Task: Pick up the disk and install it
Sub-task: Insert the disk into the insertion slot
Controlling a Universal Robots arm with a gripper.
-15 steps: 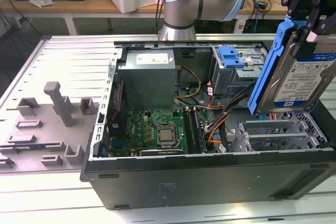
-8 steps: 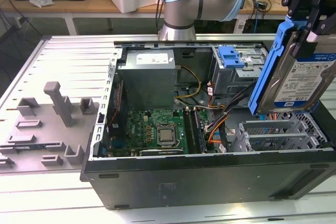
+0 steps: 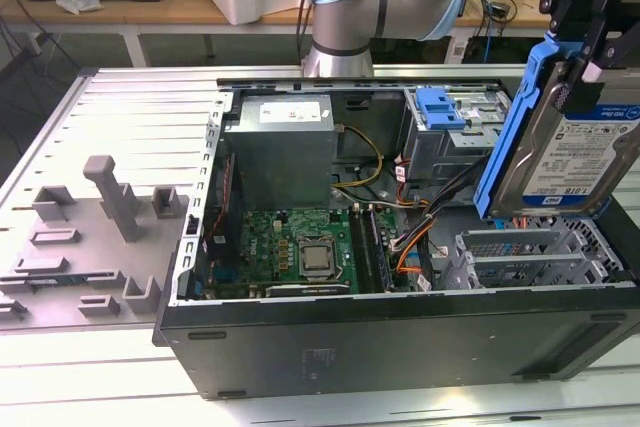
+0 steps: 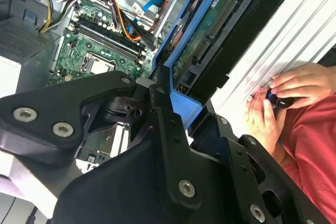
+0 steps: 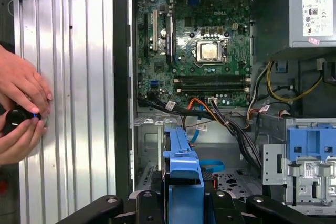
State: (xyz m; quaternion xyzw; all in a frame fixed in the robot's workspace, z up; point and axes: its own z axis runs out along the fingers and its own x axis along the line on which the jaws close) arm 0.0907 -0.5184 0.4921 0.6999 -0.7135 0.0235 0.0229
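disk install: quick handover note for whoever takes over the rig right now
Hand: shut on the disk, gripping it by its blue frame.
Disk: in the air, on edge, over the open computer case, toward the exterior view's right.
Done: the disk is picked up.
Left: the disk is not yet in the case.
Note: a person's hands are on the ribbed table beside the case, around a small dark object.

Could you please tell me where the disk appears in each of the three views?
Exterior view: the disk, held up at the exterior view's right, over the case.
Second wrist view: the disk shows its circuit-board side.
First wrist view: the disk edge-on, blue frame nearest.
Shared landmark: the processor socket.
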